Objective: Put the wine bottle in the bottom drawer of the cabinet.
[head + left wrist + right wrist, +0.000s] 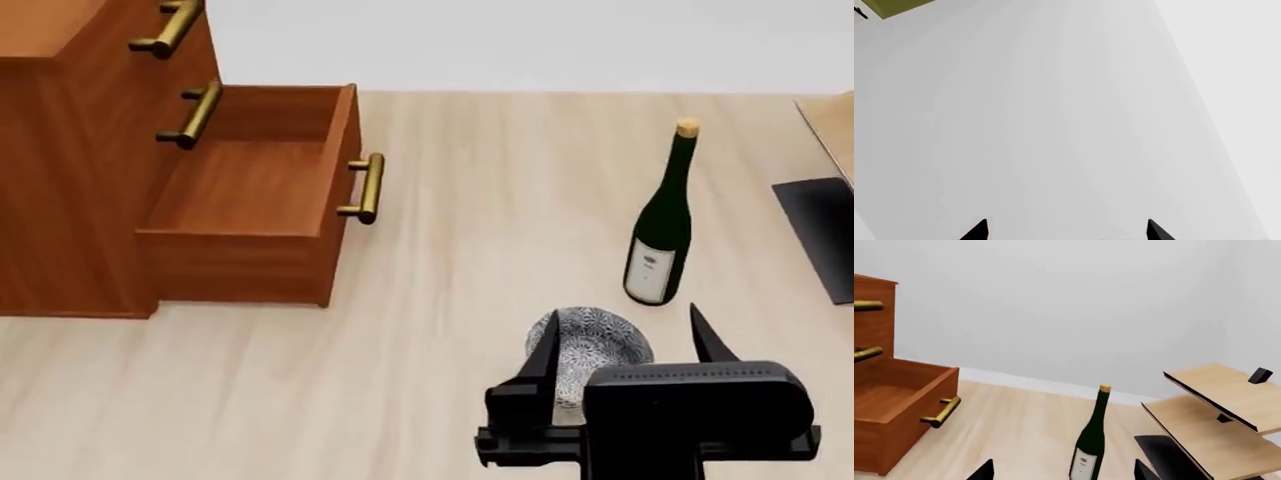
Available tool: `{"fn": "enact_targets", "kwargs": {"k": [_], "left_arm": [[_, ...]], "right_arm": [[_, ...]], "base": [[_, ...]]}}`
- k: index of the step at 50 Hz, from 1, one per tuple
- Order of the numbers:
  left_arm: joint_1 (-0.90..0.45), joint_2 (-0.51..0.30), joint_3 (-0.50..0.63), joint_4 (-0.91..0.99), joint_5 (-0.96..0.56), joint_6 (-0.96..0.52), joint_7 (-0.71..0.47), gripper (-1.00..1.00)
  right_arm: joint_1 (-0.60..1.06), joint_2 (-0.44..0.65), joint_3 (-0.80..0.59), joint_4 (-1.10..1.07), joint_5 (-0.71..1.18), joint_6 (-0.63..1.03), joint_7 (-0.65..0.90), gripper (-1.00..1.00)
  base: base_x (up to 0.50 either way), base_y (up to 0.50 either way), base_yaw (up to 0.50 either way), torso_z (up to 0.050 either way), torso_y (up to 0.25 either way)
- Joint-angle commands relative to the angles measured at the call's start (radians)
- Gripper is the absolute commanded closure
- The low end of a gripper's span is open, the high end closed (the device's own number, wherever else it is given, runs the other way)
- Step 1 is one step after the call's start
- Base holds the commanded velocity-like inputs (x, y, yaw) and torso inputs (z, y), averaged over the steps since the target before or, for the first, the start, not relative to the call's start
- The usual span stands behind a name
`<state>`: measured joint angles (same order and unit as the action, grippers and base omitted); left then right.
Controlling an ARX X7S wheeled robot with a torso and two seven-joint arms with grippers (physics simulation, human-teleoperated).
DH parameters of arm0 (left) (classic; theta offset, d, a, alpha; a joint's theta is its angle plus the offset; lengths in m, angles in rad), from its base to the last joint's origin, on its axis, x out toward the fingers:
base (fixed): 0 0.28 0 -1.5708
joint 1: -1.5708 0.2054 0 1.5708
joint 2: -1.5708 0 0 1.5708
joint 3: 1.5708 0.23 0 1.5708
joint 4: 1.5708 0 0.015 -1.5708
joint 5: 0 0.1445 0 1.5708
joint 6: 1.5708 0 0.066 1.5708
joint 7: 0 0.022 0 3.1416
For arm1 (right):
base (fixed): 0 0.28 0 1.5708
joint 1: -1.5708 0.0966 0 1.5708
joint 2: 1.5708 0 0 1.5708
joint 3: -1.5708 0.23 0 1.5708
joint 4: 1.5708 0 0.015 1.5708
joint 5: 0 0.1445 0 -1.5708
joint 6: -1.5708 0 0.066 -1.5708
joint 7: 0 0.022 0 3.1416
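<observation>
My right gripper (625,345) stands with its black pointed jaws spread, empty, over a grey-speckled bowl (597,345) it half hides. The wine bottle (663,215), slim dark green glass with a tan cork, stands upright right of centre; its white label is too small to read. The bottom drawer (254,195) of the reddish wooden cabinet (60,150) juts open at upper left, brass handle forward. My left gripper (1067,230) shows only two parted tips against blank white.

Mostly just a pale grey wall (1054,125) filling the shot. The left gripper (1066,231) only pokes in as two black fingertips (977,231), set well apart with nothing between them. Far from the tips, an olive-yellow patch (901,6) sits against the wall.
</observation>
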<state>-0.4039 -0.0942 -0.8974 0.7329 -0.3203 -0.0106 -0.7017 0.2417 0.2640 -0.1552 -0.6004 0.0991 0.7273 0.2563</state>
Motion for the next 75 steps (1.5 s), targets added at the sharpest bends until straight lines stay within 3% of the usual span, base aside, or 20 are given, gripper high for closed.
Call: {"fn": "enact_targets", "kwargs": {"k": [1, 48, 75], "left_arm": [[0.01, -0.007, 0.008, -0.004, -0.005, 0.007, -0.009, -1.0], [0.044, -0.035, 0.038, -0.011, 0.017, -0.012, -0.058, -1.0], [0.056, -0.05, 0.047, -0.006, 0.004, -0.014, -0.077, -1.0]], "right_arm": [[0.003, 0.002, -0.001, 0.0, 0.007, 0.002, 0.003, -1.0], [0.005, 0.006, 0.028, 0.004, 0.057, 0.002, 0.006, -1.0], [0.013, 0.017, 0.018, 0.005, 0.064, 0.003, 0.011, -1.0]], "base": [[0.2, 0.22, 0.0, 0.0, 0.0], [0.24, 0.13, 0.0, 0.0, 0.0], [0.28, 0.0, 0.0, 0.0, 0.001]]}}
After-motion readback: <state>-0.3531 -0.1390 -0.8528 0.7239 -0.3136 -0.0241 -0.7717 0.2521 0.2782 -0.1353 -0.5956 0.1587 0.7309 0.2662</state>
